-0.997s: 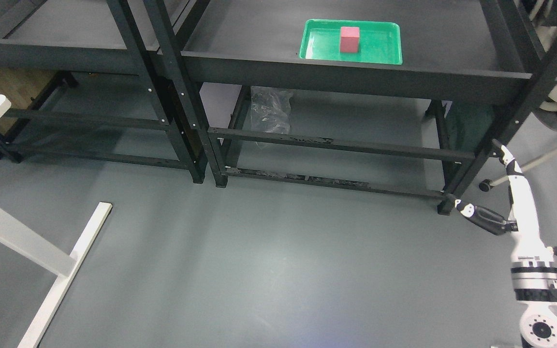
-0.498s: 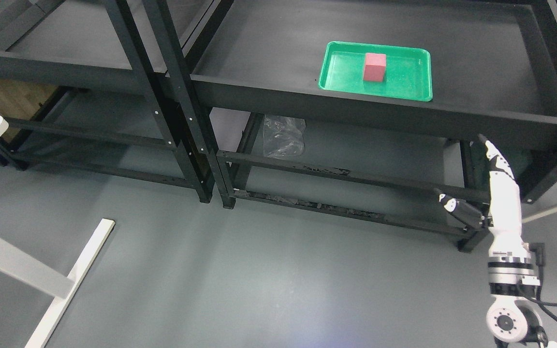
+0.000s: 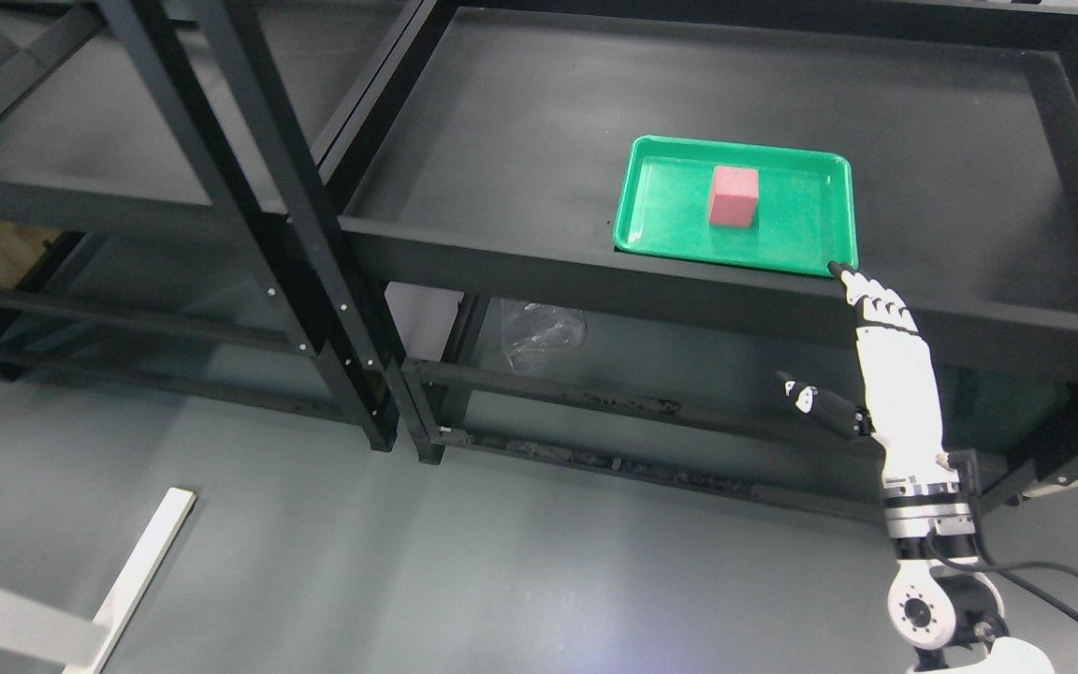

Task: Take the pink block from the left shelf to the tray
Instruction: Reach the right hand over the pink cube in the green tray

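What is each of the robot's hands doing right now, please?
Right hand: open, fingers extended, holding nothing.
Left hand: not in view.

Pink block (image 3: pixel 735 196) sitting in the green tray (image 3: pixel 662 201) on the right-hand black shelf (image 3: pixel 520 122).

The block is a small matte pink cuboid, standing upright on one face with its edges roughly squared to the tray's sides, and it is resting a little above the middle of the tray floor, clear of every rim. The tray is a shallow bright-green rectangle with rounded corners and a raised lip, lying flat with its long side running along the shelf's front rail and its near edge sitting just behind that rail, near the middle of the shelf deck's width.
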Robot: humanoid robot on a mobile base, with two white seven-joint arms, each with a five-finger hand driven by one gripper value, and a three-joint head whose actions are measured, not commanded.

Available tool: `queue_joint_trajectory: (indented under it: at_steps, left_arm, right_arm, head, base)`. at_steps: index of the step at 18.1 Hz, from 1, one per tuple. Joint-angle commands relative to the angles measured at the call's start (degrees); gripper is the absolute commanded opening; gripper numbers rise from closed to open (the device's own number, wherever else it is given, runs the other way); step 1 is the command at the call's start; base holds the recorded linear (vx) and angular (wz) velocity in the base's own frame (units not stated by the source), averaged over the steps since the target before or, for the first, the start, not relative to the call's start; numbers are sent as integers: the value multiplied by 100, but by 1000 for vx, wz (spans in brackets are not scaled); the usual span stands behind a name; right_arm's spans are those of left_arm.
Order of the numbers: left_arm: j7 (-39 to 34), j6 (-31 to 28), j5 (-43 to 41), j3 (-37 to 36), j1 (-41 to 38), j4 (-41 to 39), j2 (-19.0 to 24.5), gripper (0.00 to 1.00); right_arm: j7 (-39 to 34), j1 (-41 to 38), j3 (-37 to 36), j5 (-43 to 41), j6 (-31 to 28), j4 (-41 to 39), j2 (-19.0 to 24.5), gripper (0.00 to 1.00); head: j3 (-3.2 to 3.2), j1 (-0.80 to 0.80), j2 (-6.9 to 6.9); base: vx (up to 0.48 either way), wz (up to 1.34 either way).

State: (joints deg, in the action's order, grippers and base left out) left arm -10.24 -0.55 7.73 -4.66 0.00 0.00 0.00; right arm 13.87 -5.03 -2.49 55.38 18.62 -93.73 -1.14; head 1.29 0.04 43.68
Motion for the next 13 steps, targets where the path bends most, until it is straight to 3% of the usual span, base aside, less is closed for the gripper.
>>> queue_joint_trajectory:
  at_steps: [1, 7, 13]
  left_arm:
    - [-4, 2, 0, 0, 167, -100, 100, 100]
    - [-4, 2, 0, 0, 167, -100, 100, 100]
    - [-4, 2, 0, 0, 167, -100, 100, 100]
  right_arm:
    - [161, 125, 108, 2144, 72, 4, 14, 99]
    - [-866, 178, 170, 2135, 19, 39, 14, 99]
    - [-1070, 178, 179, 1643, 10, 39, 14, 99]
  head:
    - [0, 0, 0]
    - [0, 0, 0]
    - [0, 0, 0]
  base:
    - [262, -106]
    - [286, -107]
    - [275, -73]
